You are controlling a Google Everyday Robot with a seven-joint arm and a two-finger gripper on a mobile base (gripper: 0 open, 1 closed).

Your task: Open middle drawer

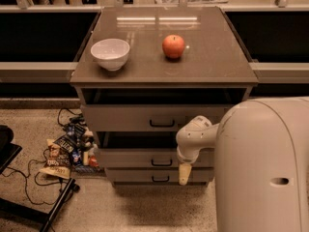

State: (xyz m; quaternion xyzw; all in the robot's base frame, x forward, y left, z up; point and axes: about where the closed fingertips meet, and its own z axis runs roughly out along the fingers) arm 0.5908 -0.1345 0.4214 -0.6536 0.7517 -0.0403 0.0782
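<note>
The middle drawer [135, 157] is the second of three in a grey-beige cabinet, with a small black bar handle [161, 162] at its centre. A dark gap shows above its front panel. My gripper [183, 174] hangs from the white arm [195, 137] just right of that handle, in front of the middle and bottom drawer fronts. It points down, and I cannot tell if it touches the drawer. The taller top drawer [125, 118] sits above and the bottom drawer [135, 176] below.
A white bowl [110, 53] and a red apple [173, 46] stand on the cabinet top [212, 57]. My white body [263, 168] fills the lower right. Snack packets [65, 149], cables and a black stand [34, 202] lie on the floor at the left.
</note>
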